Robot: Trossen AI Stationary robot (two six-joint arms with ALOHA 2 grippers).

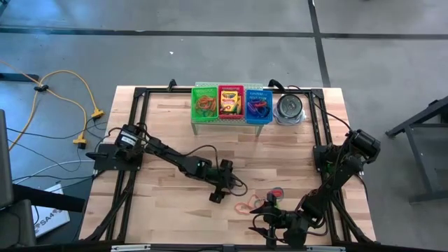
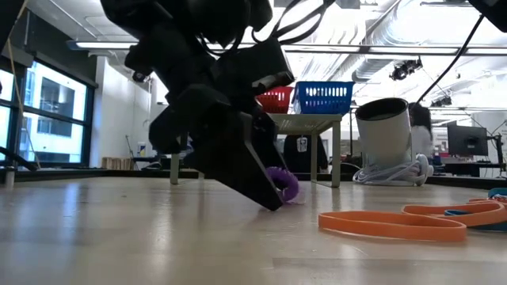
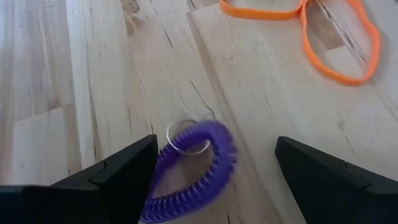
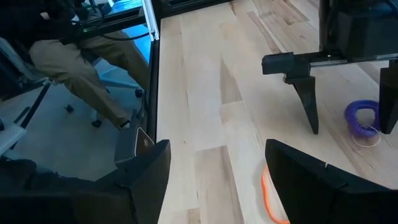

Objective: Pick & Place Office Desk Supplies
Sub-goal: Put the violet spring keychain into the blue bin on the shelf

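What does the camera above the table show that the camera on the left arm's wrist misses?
Only the high view shows the green basket, red basket, blue basket, the round tin and the right hand. Only the left wrist view shows the purple coil's metal ring lying between the left hand's open fingers. Both show the wooden table and orange rubber bands.

purple coil (image 3: 193, 168) partly cut off, orange bands (image 3: 311, 31) cropped

Coil keyring (image 3: 189, 168) lies on tabletop (image 1: 168, 133) btwn left hand's (image 3: 214, 171) fingers; rubber bands (image 1: 253, 204) just right; baskets (image 1: 232, 104) at back edge.
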